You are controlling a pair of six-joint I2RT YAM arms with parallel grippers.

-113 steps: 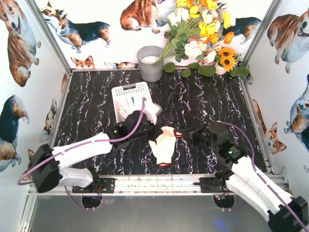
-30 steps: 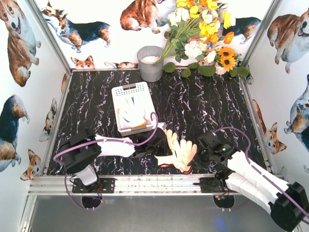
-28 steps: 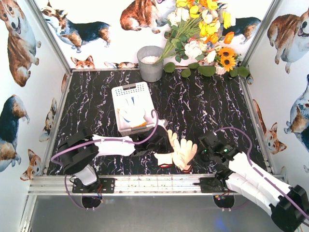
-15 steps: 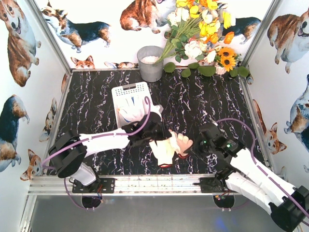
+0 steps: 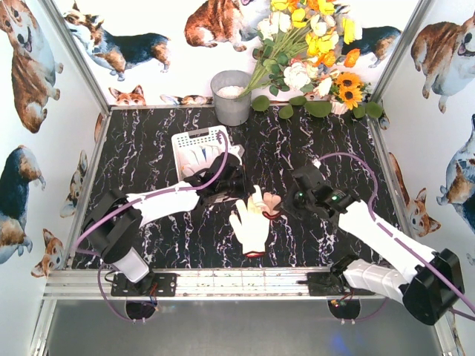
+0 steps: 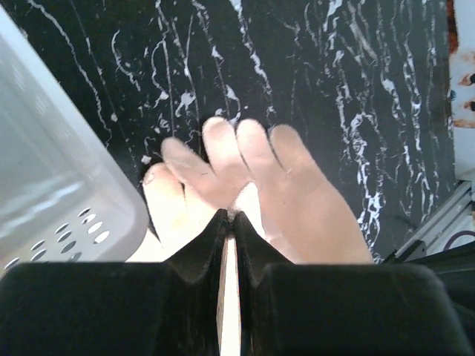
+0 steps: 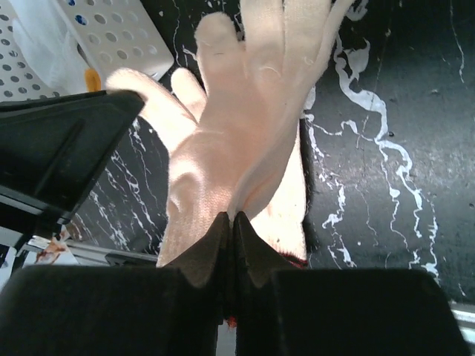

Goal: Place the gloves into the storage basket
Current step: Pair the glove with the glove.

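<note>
your left gripper (image 6: pixel 228 215) and right gripper (image 7: pixel 228 216) were each pinched shut on the beige glove (image 5: pixel 264 202) just beside the storage basket (image 5: pixel 194 138), so you would likely have done best to free one grip and lift the glove clear over the rim before dropping it, and no writing or brand was readable.

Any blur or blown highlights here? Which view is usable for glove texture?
Left wrist: the held glove is soft and washed out, the storage basket wall blurred too; the marble table behind is sharper. Right wrist: the knit glove shows weave near the jaws, and its fingertips show beige-pink. Top external: sharp, evenly lit; the glove on the table is bright, little detail.
</note>
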